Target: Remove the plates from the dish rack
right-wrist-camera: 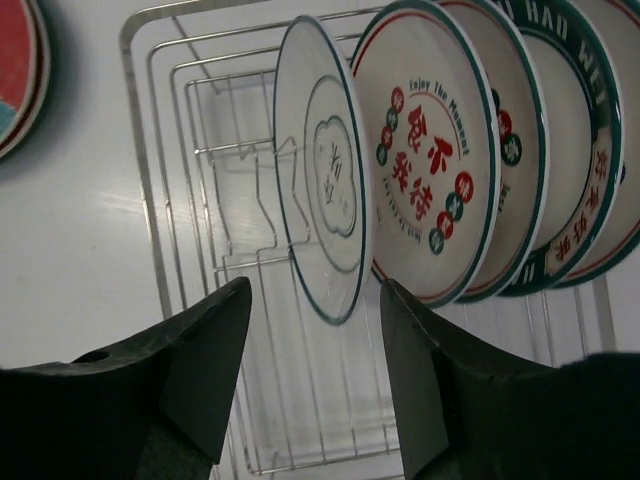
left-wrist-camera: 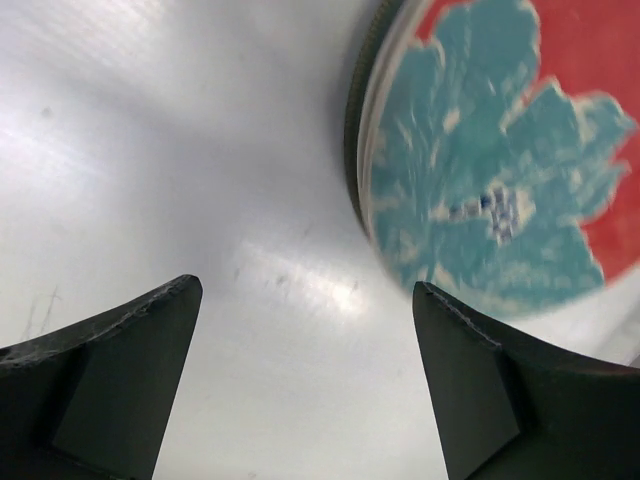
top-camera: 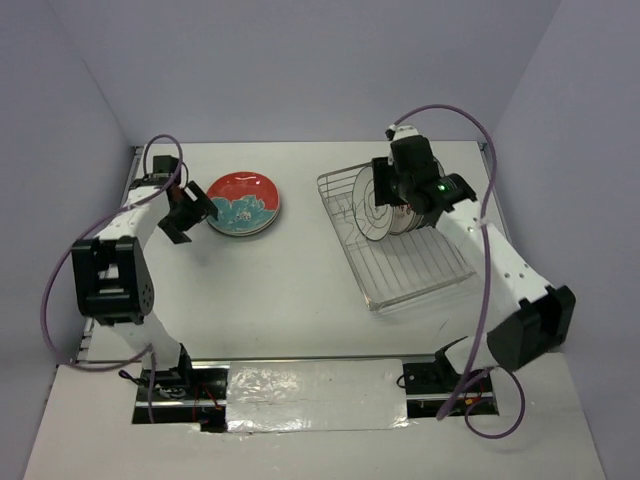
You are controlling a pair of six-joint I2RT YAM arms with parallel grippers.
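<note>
A red plate [top-camera: 243,203] with a teal-white flower lies flat on the table at the back left. It also fills the upper right of the left wrist view [left-wrist-camera: 500,150]. My left gripper [top-camera: 198,212] [left-wrist-camera: 305,290] is open and empty just left of its rim, low over the table. The wire dish rack [top-camera: 420,265] [right-wrist-camera: 160,200] holds several white plates [top-camera: 383,203] upright in its prongs. My right gripper [top-camera: 388,185] [right-wrist-camera: 315,290] is open above them, its jaws either side of the front plate's [right-wrist-camera: 320,170] edge without touching. Behind it stands a plate with red-green motifs [right-wrist-camera: 425,160].
The red plate also shows at the top left corner of the right wrist view [right-wrist-camera: 15,70]. Walls enclose the table on the left, back and right. A taped strip [top-camera: 315,395] runs along the near edge between the arm bases.
</note>
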